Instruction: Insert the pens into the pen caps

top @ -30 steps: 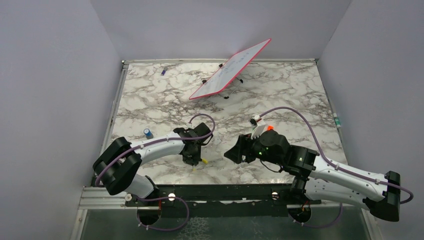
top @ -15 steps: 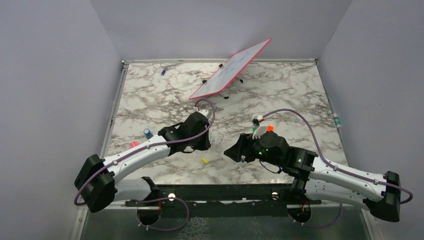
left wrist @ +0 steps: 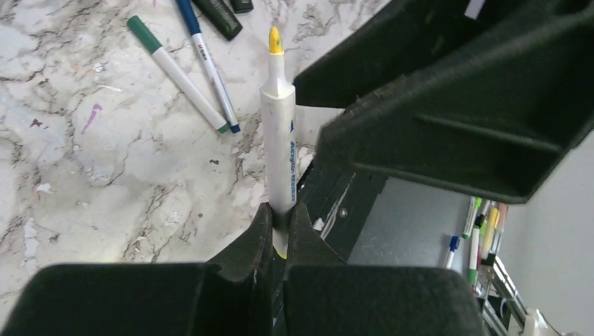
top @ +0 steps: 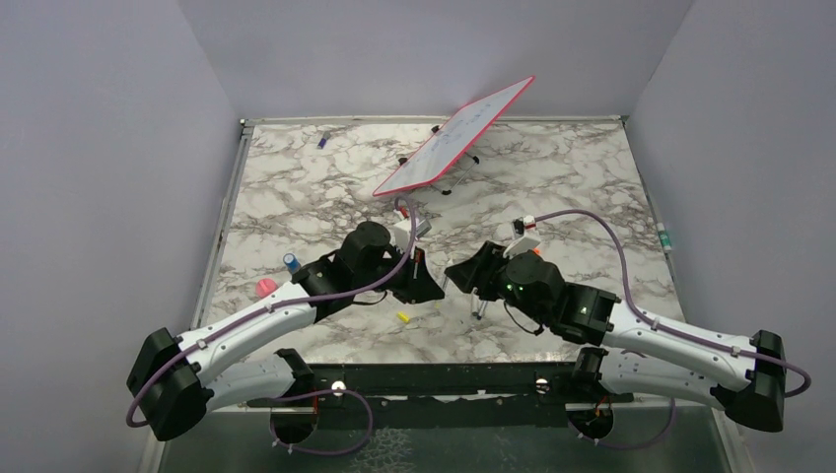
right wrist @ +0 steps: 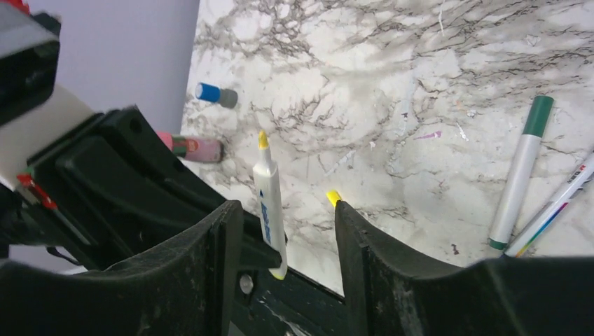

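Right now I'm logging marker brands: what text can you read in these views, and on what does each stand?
"Acrylic Marker", probably, blurred: blue print along the yellow-tipped pen in the left claw.
Red print on the blue-ended pen: too small to read.
Marks on the whiteboard: too small.

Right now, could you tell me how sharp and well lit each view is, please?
Left wrist view: the yellow-tipped pen in the left pincer is sharp, its barrel print visible; the dark fingers lack detail. Right wrist view: the marble table and yellow cap are crisp, no glare. Top external view: even light, soft shadows.
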Motion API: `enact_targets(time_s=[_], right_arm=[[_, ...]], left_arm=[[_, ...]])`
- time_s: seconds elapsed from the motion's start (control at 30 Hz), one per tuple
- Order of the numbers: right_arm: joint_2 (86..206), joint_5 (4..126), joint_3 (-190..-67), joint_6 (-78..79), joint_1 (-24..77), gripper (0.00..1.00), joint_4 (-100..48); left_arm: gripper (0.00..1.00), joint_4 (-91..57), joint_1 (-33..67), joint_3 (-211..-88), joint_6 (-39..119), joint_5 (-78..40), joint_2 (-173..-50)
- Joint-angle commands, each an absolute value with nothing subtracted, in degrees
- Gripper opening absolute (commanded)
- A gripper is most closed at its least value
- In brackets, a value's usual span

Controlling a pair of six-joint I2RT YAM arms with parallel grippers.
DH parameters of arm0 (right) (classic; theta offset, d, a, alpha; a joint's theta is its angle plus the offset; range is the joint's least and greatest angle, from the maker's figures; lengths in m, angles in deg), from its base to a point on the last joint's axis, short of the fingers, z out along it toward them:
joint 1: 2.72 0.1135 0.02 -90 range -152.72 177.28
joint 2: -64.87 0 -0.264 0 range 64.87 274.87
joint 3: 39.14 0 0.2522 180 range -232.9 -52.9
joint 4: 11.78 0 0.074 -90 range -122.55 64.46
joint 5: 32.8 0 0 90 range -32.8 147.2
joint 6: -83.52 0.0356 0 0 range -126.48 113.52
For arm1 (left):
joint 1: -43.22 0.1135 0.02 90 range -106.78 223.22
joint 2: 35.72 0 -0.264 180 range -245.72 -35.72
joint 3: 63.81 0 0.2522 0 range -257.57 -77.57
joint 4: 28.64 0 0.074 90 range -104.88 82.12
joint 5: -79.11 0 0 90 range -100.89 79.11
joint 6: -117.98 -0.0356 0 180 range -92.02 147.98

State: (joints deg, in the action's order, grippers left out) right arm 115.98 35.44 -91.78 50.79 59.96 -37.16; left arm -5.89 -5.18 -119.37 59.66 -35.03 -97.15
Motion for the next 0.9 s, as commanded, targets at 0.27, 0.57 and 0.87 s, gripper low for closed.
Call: enact_targets(time_s=[0.27,0.57,0.87], right_arm=[[119.2,34.0,-95.2,52.2,60.1,0.51,-33.6],[118.4,38.9,-93.5,52.2,60.1,0.11,-29.5],[113.5,40.9,-90.1,52.8,60.1,0.08,-22.9]], left_arm=[[0.0,-11.0,-5.2,-118.0,58.0,-43.0,-93.5],[0.06,-12.1,-5.2,-118.1,58.3,-44.6,-92.7],[0.28,-20.3,-5.3,-116.6,64.7,-45.8,-93.1]])
